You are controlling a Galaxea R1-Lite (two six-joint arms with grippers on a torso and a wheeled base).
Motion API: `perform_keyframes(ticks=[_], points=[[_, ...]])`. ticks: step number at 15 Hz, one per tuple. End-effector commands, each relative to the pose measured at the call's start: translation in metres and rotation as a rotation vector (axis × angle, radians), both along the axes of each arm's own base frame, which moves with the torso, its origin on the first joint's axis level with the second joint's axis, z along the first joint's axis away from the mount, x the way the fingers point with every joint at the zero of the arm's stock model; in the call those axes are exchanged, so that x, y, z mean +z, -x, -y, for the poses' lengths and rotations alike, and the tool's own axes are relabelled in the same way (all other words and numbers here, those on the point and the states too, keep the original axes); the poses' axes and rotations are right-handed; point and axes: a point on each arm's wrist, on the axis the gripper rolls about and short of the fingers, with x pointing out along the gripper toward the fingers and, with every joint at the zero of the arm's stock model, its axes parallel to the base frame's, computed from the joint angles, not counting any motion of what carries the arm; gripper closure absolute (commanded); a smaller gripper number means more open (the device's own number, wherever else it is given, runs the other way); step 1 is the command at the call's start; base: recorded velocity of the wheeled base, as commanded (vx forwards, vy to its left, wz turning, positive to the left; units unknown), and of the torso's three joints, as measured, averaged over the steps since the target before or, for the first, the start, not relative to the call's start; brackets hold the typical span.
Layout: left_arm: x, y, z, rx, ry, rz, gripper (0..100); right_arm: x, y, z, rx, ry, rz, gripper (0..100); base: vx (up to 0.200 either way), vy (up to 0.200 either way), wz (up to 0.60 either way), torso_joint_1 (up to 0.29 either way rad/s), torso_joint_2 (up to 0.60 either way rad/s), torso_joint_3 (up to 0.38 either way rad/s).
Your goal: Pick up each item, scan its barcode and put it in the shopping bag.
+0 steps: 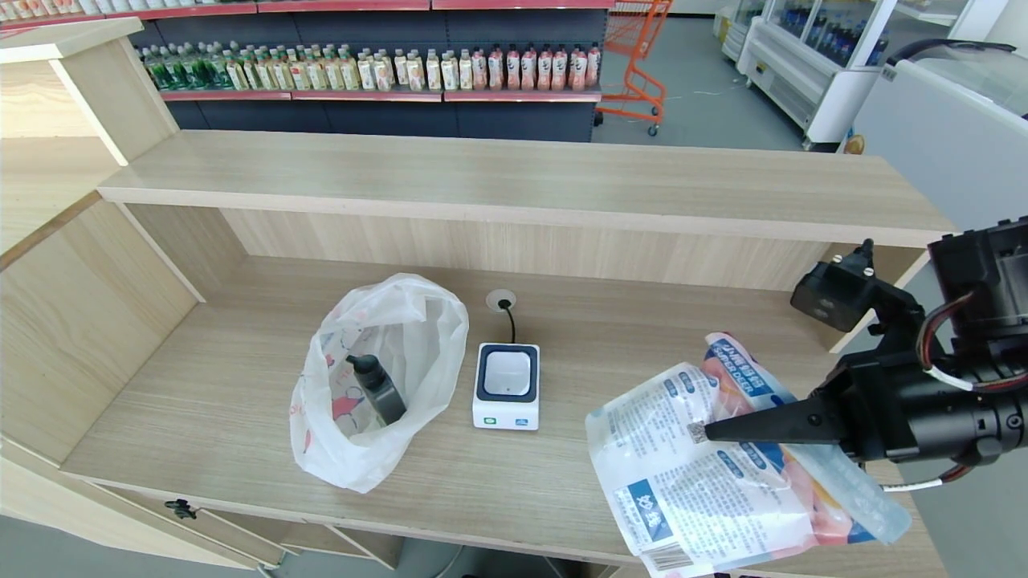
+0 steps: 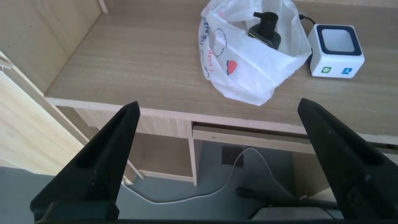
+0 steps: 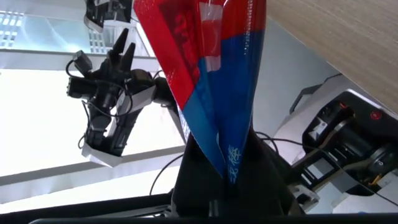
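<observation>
While its left arm waited off the near edge of the pale wood-grain checkout counter [image 1: 241, 401] [image 2: 137, 62], the robot's right gripper [image 1: 711, 433] [image 3: 230, 180] pinched a soft blue, white and pink printed plastic pouch [image 1: 691, 482] [image 3: 205, 74] at its side, fingers pressed together on the film. The pouch hung from the grip, raised off the counter, its printed face turned up and away from the reader, likely so that the code could be found before scanning.

To the left of the right gripper sat the white box-shaped barcode scanner with a dark-framed window [image 1: 507, 385] [image 2: 336, 50], window facing up, apart from the pouch. It stood between that gripper and the crumpled white plastic shopping bag with red print [image 1: 321, 433] [image 2: 236, 74], just beside the bag, a layout that appeared to let each item pass over the reader on its way in. 1 dark pump-top bottle [image 1: 377, 389] [image 2: 266, 31] already leaned inside the bag, whose mouth gaped upward.

The left gripper [image 2: 217, 106] hung with both fingers spread wide and nothing between them, the bag ahead of it past the counter's edge. By this showing, the pouch was lifted but not yet scanned. It would probably need turning face-down over the window.
</observation>
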Motion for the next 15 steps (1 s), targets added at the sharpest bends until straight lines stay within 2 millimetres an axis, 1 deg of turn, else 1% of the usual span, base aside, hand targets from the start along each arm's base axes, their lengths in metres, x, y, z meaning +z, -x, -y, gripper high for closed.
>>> perform_keyframes(ticks=[1, 7, 8, 9, 10, 11, 12, 13, 14, 15], points=[[0.000, 0.000, 0.000, 0.000, 0.000, 0.000, 0, 0.001, 0.000, 0.000, -0.001, -0.001, 0.003, 100, 0.000, 0.000, 0.00, 0.000, 0.00, 0.000], [0.000, 0.000, 0.000, 0.000, 0.000, 0.000, 0, 0.003, 0.003, 0.001, -0.001, -0.004, 0.016, 100, 0.000, 0.000, 0.00, 0.000, 0.00, 0.000], [0.000, 0.000, 0.000, 0.000, 0.000, 0.000, 0, 0.006, 0.005, 0.002, -0.007, -0.004, 0.030, 100, 0.000, 0.000, 0.00, 0.000, 0.00, 0.000], [0.000, 0.000, 0.000, 0.000, 0.000, 0.000, 0, 0.008, 0.007, 0.003, -0.021, 0.011, 0.092, 100, 0.000, 0.000, 0.00, 0.000, 0.00, 0.000], [0.000, 0.000, 0.000, 0.000, 0.000, 0.000, 0, 0.010, 0.006, 0.003, -0.030, 0.039, 0.196, 100, 0.000, 0.000, 0.00, 0.000, 0.00, 0.000], [0.000, 0.000, 0.000, 0.000, 0.000, 0.000, 0, 0.009, 0.006, 0.003, -0.045, 0.103, 0.320, 100, 0.000, 0.000, 0.00, 0.000, 0.00, 0.000], [0.000, 0.000, 0.000, 0.000, 0.000, 0.000, 0, 0.007, 0.003, 0.006, -0.082, 0.270, 0.526, 100, 0.000, 0.000, 0.00, 0.000, 0.00, 0.000], [0.000, 0.000, 0.000, 0.000, 0.000, 0.000, 0, 0.004, 0.004, 0.018, -0.110, 0.448, 0.724, 100, 0.000, 0.000, 0.00, 0.000, 0.00, 0.000], [0.000, 0.000, 0.000, 0.000, 0.000, 0.000, 0, 0.003, 0.007, 0.028, -0.121, 0.512, 0.825, 100, 0.000, 0.000, 0.00, 0.000, 0.00, 0.000], [0.000, 0.000, 0.000, 0.001, 0.000, 0.000, 0, 0.002, 0.010, 0.031, -0.128, 0.546, 0.879, 100, 0.000, 0.000, 0.00, 0.000, 0.00, 0.000]])
